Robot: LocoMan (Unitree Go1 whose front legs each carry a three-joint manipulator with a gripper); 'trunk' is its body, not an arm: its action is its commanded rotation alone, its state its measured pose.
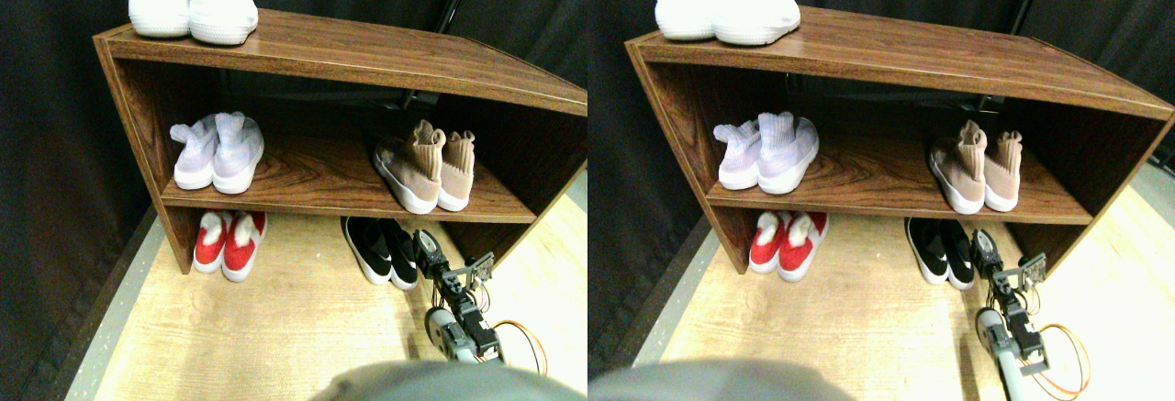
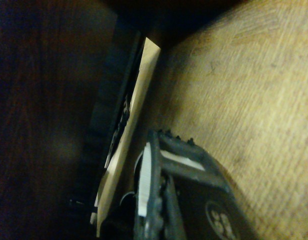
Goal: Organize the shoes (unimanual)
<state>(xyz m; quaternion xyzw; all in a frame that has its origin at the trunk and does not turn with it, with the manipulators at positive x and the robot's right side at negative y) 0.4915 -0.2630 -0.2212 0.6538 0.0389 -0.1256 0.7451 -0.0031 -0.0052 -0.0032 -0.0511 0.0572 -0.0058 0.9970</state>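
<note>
A pair of tan high-collar knit shoes (image 1: pixel 427 170) stands on the right of the middle shelf, heels toward me. Below it, on the floor under the rack, sits a pair of low black slip-ons (image 1: pixel 381 250) with white soles. My right gripper (image 1: pixel 428 247) is at floor level, right against the heel side of the right-hand black slip-on. In the wrist view the dark jaw frame (image 2: pixel 161 145) lies alongside the pale sole edge of that black slip-on (image 2: pixel 138 110), over the wooden floor. Whether the shoe is held does not show.
The brown wooden shoe rack (image 1: pixel 340 48) carries white shoes (image 1: pixel 193 2) on top and a pale lavender knit pair (image 1: pixel 218 151) on the middle shelf's left. A red pair (image 1: pixel 229 243) sits on the floor at lower left. An orange cable (image 1: pixel 531 339) loops beside my arm. Black curtains hang behind.
</note>
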